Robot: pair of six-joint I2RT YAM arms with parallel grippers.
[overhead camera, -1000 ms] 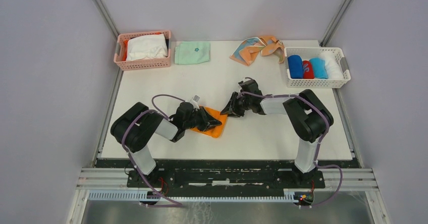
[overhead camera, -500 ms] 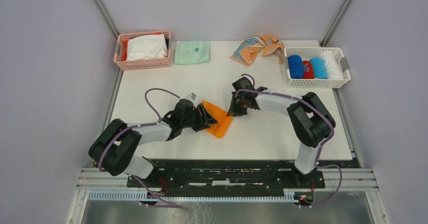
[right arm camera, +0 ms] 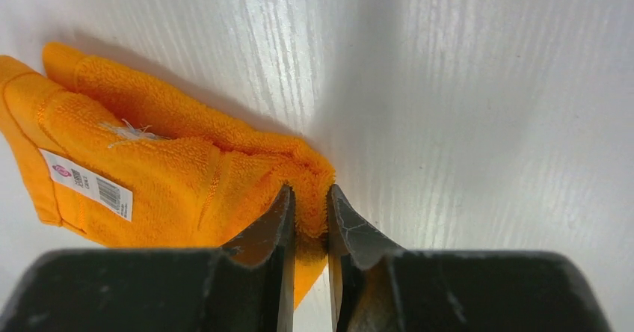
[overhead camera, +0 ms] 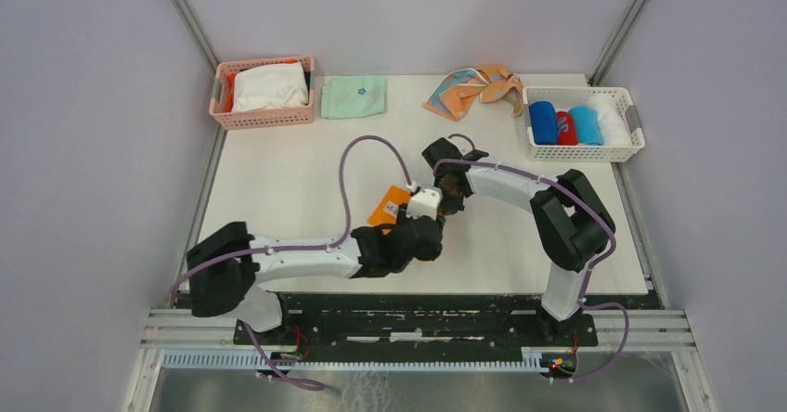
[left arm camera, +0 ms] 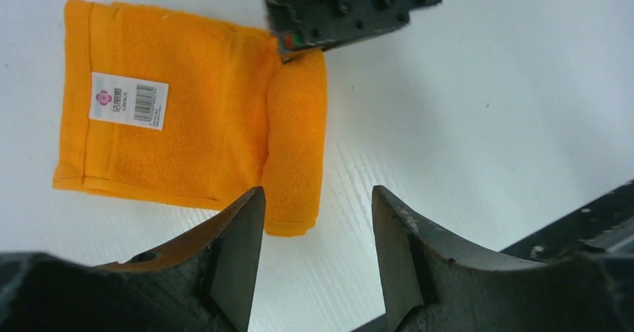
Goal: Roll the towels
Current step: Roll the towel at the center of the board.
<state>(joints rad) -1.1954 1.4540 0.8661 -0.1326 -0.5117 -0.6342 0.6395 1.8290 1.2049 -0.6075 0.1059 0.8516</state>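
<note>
**While one roll sits finished, the orange towel is barely begun**

Though the royal blue towel (overhead camera: 543, 122) lies rolled inside the white basket (overhead camera: 580, 155), the peach dotted towel (overhead camera: 478, 90) is a crumpled heap just left of that basket. The orange towel (left arm camera: 187, 123), well left of the basket and nearer the arms, has one edge curled into a first turn, and most of it lies flat. The right gripper (right arm camera: 310, 197) pinches one end of that curl. The left gripper (left arm camera: 315, 197) hangs spread over the other end, seemingly clear of the cloth.
</note>
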